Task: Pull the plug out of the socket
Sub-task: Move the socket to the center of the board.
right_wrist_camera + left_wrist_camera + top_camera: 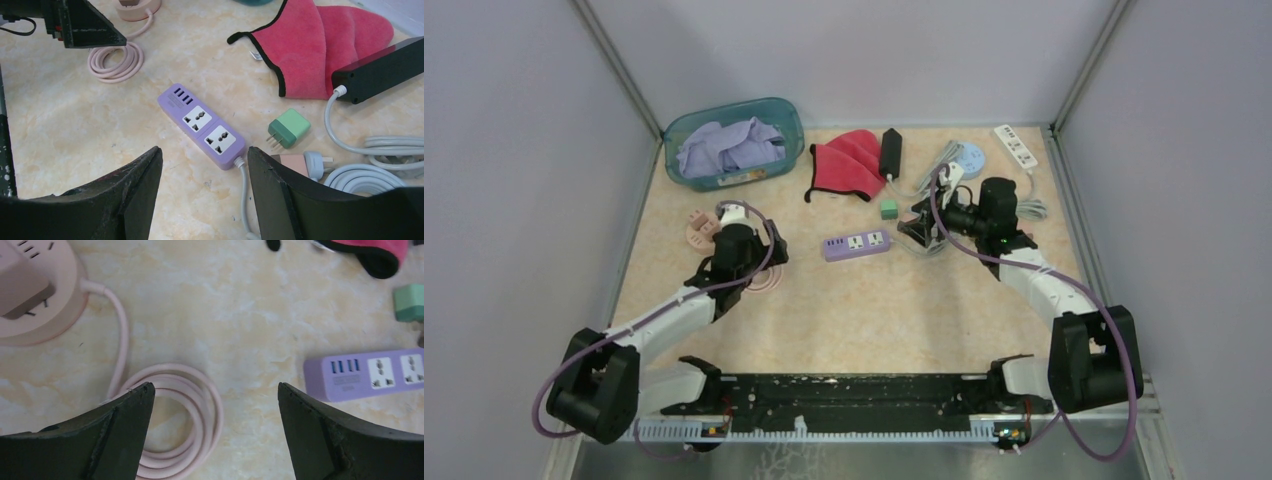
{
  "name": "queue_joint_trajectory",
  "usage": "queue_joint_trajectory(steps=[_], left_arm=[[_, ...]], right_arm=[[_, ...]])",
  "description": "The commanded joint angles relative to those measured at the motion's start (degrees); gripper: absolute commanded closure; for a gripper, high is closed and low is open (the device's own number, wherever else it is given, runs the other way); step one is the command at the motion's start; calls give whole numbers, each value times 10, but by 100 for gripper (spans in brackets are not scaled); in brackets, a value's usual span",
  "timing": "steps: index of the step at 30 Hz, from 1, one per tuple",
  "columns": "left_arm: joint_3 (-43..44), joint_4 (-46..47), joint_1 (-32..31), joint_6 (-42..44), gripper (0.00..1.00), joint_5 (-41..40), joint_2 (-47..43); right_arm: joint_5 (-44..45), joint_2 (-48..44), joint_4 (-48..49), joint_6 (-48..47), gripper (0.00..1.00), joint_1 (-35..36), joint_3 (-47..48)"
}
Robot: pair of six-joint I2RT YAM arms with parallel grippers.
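A purple socket strip (202,125) lies mid-table with both outlets empty. A green plug (289,128) lies loose on its side just behind its right end, prongs toward the strip. My right gripper (205,155) hovers open over the grey cord at the strip's cord end, holding nothing. At the left, a round pink socket (55,305) carries a square pink plug (20,285) pushed into its top. My left gripper (215,390) is wide open and empty above that socket's coiled pink cord (185,415), between the pink socket and the purple strip (370,372).
A red cloth (320,40) and a black power brick (380,70) lie behind the strip. Grey coiled cables (370,175) and a pale plug (317,162) crowd the right. A teal bin of cloth (734,145) stands back left, a white strip (1016,146) back right.
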Motion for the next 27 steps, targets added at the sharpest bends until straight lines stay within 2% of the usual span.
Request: queue_joint_trajectory(steps=[1,4,10,15,27], left_arm=[[19,-5,43,-34,4,-12,32],[36,-4,65,-53,9,-21,58],[84,-26,96,-91,26,-48,127],[170,-137,105,-138,45,-110,206],[244,-224,117,-169,45,-147,302]], right_arm=[[-18,-24,25,-7,37,-7,20],[-24,-24,33,-3,37,-7,16],[-27,-24,34,-2,37,-7,16],[-29,-24,34,-2,37,-7,15],[-29,-20,34,-4,37,-7,14]])
